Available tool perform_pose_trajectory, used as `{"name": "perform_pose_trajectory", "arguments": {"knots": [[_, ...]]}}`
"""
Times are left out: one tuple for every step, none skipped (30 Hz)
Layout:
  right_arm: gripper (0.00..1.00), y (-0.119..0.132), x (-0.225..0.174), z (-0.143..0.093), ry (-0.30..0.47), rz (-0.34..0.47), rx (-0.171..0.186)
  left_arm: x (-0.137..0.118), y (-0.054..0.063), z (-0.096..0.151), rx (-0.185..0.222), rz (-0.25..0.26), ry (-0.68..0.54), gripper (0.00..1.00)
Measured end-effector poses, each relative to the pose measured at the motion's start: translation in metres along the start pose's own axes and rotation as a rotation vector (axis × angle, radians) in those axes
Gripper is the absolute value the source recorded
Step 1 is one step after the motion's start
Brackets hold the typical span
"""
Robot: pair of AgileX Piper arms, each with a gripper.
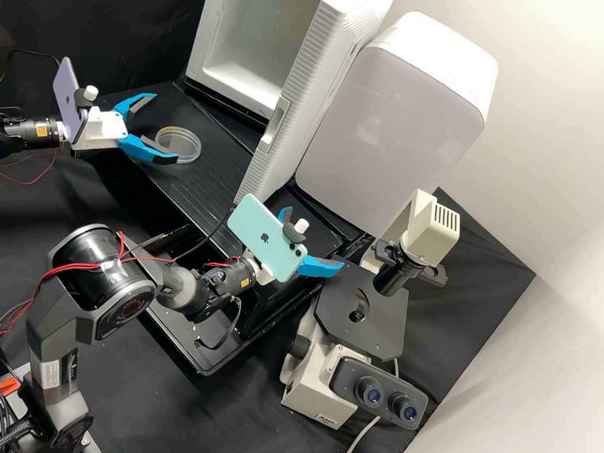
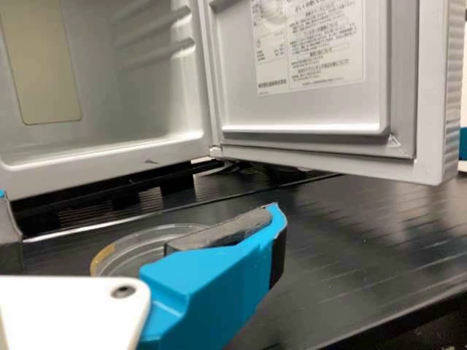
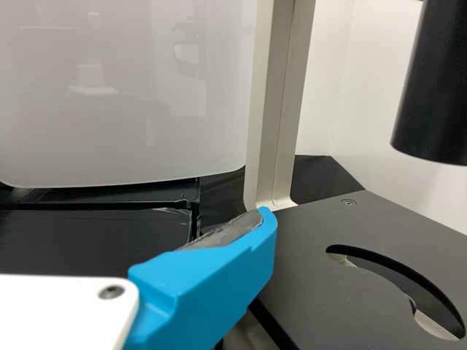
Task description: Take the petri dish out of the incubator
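A clear round petri dish lies flat on the black ridged tray, in front of the open white incubator. The incubator's door stands swung out to the right, and the chamber looks bare. My left gripper is open, level with the dish on its left, one blue finger on each side of its near rim. From the left wrist the dish lies just beyond one blue finger. My right gripper is open, hovering low by the microscope stage; one finger shows over the stage.
A white microscope with a black stage stands at the right front. A large white box sits beside the incubator door, close behind my right gripper. The tray's front lip drops to black cloth.
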Motion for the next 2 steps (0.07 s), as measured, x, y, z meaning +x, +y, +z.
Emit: {"name": "perform_pose_trajectory", "arguments": {"knots": [[1.0, 0.0, 0.0, 0.0, 0.0, 0.0, 0.0, -0.0005, 0.0018, 0.0008, -0.002, 0.007, -0.003, 1.0], [1.0, 0.0, 0.0, 0.0, 0.0, 0.0, 0.0, -0.0012, 0.0029, 0.0013, -0.003, 0.011, -0.005, 1.0]]}}
